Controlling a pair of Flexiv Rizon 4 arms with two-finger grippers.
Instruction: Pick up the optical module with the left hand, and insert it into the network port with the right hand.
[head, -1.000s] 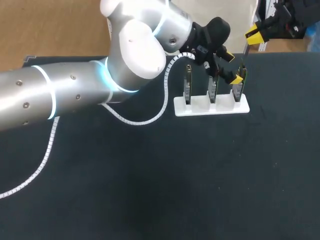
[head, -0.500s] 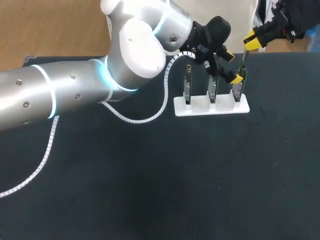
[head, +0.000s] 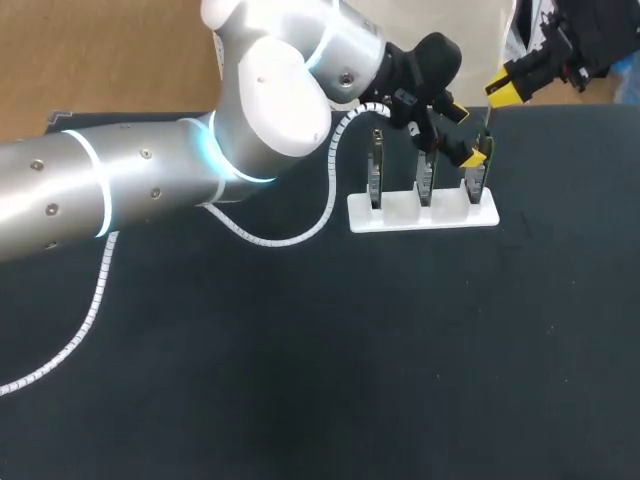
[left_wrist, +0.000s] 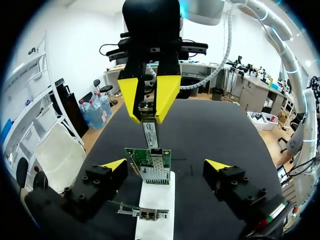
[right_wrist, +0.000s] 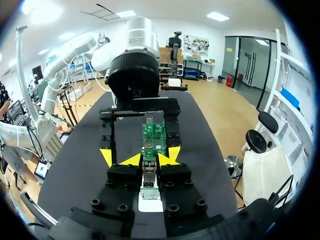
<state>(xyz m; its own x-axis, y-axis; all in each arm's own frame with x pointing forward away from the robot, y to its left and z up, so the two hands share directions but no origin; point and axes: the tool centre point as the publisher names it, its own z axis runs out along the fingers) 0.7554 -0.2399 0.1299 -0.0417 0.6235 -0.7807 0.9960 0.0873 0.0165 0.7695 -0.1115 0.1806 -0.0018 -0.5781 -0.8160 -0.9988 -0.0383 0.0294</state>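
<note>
The right claw grips the module just above the green card near the worktop's far edge. The left claw stands wide around that card.

There are three network cards, one white holder, one optical module.

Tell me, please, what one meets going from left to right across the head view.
Left arm's silver elbow → left card → middle card → right card → right tool, gripping the optical module.
</note>
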